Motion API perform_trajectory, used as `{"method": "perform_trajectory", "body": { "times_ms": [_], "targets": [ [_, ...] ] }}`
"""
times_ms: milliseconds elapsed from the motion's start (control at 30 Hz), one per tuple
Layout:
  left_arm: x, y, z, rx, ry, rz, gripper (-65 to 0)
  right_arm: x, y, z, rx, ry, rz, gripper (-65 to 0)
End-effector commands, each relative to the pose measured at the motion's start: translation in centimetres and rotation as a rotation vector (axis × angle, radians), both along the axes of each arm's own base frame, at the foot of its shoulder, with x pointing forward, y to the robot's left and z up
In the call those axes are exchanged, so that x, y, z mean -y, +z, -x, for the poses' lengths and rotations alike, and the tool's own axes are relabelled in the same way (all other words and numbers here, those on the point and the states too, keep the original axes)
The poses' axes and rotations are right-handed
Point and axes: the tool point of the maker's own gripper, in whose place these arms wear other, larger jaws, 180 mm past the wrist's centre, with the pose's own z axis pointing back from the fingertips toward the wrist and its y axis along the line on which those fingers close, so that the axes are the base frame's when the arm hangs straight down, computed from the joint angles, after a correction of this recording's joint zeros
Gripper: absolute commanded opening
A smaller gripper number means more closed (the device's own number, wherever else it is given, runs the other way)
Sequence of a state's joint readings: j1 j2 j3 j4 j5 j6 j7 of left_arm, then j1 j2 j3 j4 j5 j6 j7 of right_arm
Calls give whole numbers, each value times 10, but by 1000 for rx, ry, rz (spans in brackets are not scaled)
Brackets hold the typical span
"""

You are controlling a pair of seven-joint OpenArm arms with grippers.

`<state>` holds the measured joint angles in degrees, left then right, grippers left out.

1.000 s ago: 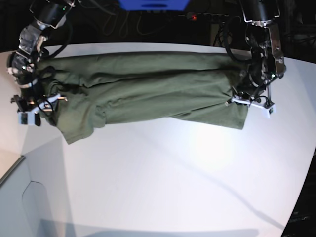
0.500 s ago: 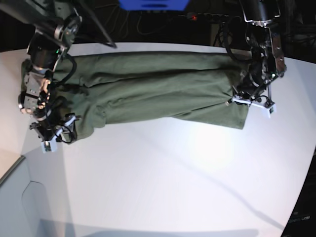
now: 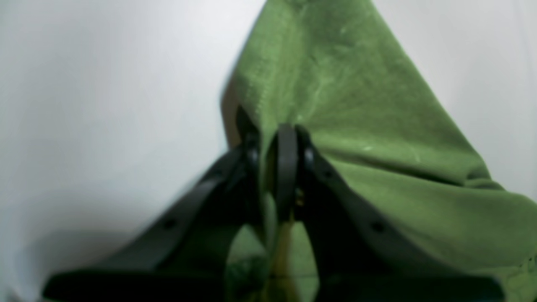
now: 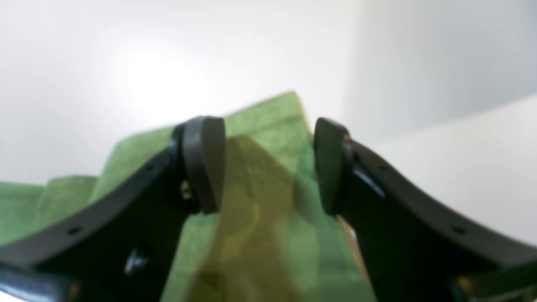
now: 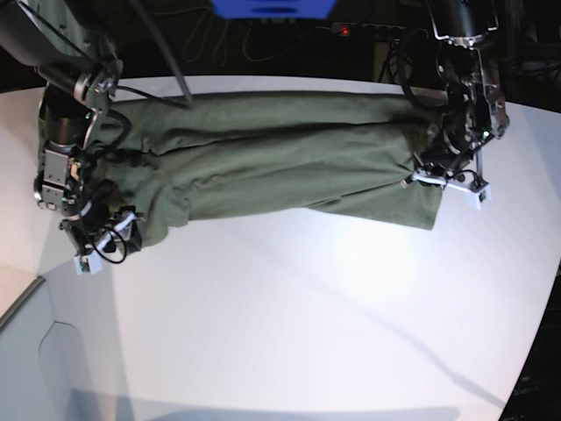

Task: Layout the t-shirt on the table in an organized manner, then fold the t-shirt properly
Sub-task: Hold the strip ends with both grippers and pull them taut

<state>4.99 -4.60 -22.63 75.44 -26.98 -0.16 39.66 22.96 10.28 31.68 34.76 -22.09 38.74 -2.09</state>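
Note:
The olive-green t-shirt [image 5: 280, 162] lies stretched sideways as a long wrinkled band across the far part of the white table [image 5: 307, 307]. My left gripper [image 5: 444, 181] is at the shirt's right end. In the left wrist view it [image 3: 275, 140] is shut on a pinched fold of the shirt [image 3: 356, 105]. My right gripper [image 5: 98, 244] is at the shirt's lower left corner. In the right wrist view it [image 4: 268, 165] is open, its jaws apart over the shirt's corner [image 4: 260, 126], which lies on the table between them.
A blue object [image 5: 272, 7], a power strip with a red light [image 5: 351, 31] and cables sit behind the table's far edge. The table's curved edge runs down the right [image 5: 548, 333]. A lower pale surface lies at the front left [image 5: 35, 360].
My right arm has moved from the shirt's left edge down toward the near side, to its lower left corner. The left arm and its hold have not moved.

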Motion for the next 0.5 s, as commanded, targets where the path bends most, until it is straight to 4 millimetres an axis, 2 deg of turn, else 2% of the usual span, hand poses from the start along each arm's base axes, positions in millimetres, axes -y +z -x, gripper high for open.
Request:
{"method": "perform_trajectory", "body": {
  "times_ms": [0,233,367,467],
  "targets": [
    [-5,9,-9,27,6,-14,-650,4,-5,4,-39,9,33,-350],
    [-5,6,-8,21,7,-13,-650,-17,-16,12,-80,120,80,-650],
    [-5,6,-8,21,7,-13,-650,-16,-11,7,-62,116,82,-650],
    [-5,6,-8,21,7,-13,-650,-6,16,-7,19,108,138,-650]
  ]
}}
